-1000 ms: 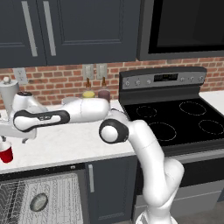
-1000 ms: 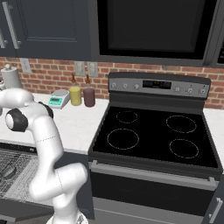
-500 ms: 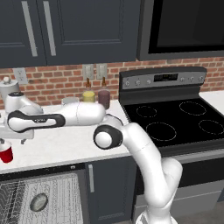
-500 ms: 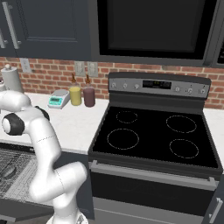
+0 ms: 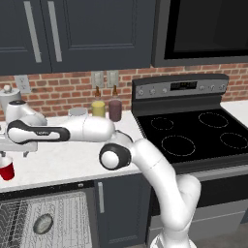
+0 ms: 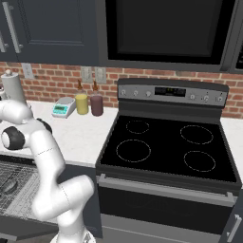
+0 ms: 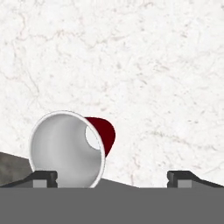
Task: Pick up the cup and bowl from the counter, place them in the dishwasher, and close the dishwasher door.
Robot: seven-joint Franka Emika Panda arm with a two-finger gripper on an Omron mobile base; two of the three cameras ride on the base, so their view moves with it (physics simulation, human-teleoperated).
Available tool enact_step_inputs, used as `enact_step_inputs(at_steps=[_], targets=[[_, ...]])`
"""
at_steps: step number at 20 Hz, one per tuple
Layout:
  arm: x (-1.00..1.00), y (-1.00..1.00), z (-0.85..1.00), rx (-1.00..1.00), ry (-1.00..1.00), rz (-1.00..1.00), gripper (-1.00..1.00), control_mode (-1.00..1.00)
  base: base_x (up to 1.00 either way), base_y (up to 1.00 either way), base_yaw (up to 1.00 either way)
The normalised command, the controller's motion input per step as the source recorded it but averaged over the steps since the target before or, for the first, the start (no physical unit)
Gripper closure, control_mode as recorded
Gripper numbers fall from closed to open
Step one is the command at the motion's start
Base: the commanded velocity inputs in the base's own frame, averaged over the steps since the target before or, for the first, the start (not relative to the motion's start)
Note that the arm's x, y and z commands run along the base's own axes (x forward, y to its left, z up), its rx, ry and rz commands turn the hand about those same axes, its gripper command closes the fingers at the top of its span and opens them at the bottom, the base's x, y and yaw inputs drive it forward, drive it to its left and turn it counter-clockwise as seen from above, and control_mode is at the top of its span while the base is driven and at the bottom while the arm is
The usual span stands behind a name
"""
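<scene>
Cup (image 7: pixel 70 151) below open hand (image 7: pixel 111 177); bowl (image 5: pixel 42 224) racked.

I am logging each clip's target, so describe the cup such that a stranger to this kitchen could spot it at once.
Start at the black stovetop and follow the white counter to its far left end, above the open dishwasher. The cup stands upright near the counter's front edge, below the open tool. It is small, bright red and white inside, unlike the yellow jar and maroon jar by the brick wall.
</scene>
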Motion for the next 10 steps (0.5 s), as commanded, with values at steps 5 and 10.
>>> enact_step_inputs(at_steps=[5,10], targets=[[0.01,0.02,-0.29,0.00,0.00,0.00,-1.00,-1.00,0.00,0.00,0.00],[0.00,0.12,-0.14,0.00,0.00,0.00,-1.00,-1.00,0.00,0.00,0.00]])
